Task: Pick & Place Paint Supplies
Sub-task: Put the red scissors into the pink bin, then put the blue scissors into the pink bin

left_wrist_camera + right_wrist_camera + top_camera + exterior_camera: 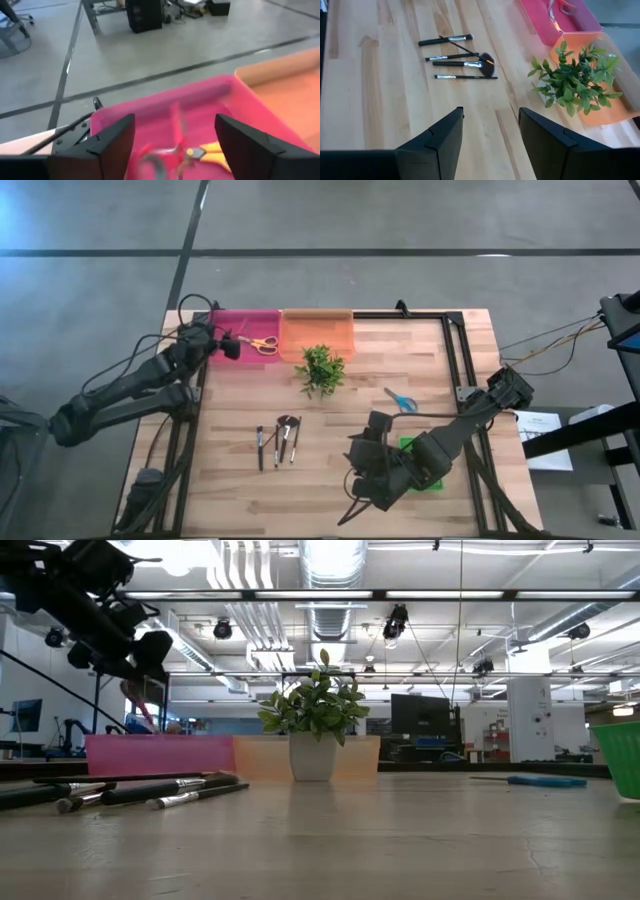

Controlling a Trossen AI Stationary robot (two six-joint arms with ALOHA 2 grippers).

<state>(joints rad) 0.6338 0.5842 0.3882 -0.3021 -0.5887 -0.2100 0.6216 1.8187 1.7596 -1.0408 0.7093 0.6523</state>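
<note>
- On the light wooden plank table (330, 480), framed by a black metal rail, all items listed below are resting.
- At the far edge, a pink translucent plastic bin (228, 345) and an orange translucent plastic bin (318, 330) are standing side by side, touching.
- Over the pink bin, the left gripper (172, 145) is hovering with its fingers spread apart and nothing between them.
- Inside the pink bin, a pair of orange-handled scissors (263, 343) is lying directly below the left gripper.
- Near the front right, the right gripper (490, 145) is waiting above the table with its fingers apart, gripping nothing; a green container (425, 470) is sitting beneath that arm.
- Just in front of the orange bin, a small leafy green plant in a white pot (321, 368) is standing upright.
- Toward the front left of the plant, five thin dark-handled brushes (277, 442) are lying close together on the table, one with a fluffy brown head (487, 64), well apart from both grippers.
- To the right of the plant, a pair of blue-handled scissors (400, 400) is lying flat.
</note>
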